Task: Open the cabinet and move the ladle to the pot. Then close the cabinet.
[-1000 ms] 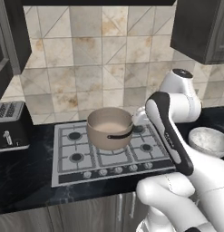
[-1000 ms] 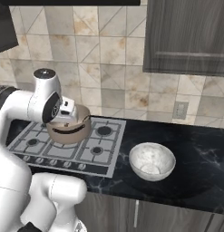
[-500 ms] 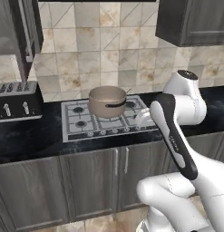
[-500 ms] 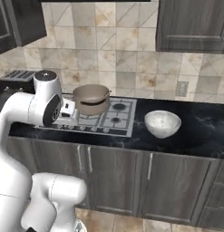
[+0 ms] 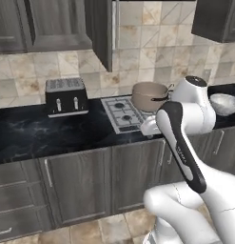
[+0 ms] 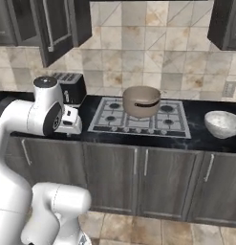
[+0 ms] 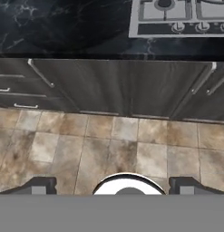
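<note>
Left base view: arm folding up from lower right, white wrist hanging out over the front edge of the bench [image 5: 52, 136], beside the stove [image 5: 126, 113]. One pot [image 5: 150, 96] sitting on the back burners, one black toaster [image 5: 66, 96] well to its left, one pale bowl [image 5: 224, 104] at far right. Cabinet [image 5: 102, 31] door standing open, edge-on, above the stove.

Right base view: arm bending at left, the hand [image 6: 70, 120] hanging at the bench edge, touching nothing. Pot [image 6: 141, 101] sitting on the stove [image 6: 138, 122]; cabinet [image 6: 56, 26] door swinging open at upper left.

Hand view: looking down past the bench front at two lower doors, drawers and tiled floor [image 7: 109, 149]. Two fingertips [image 7: 38, 185] standing wide apart, holding nothing.
</note>
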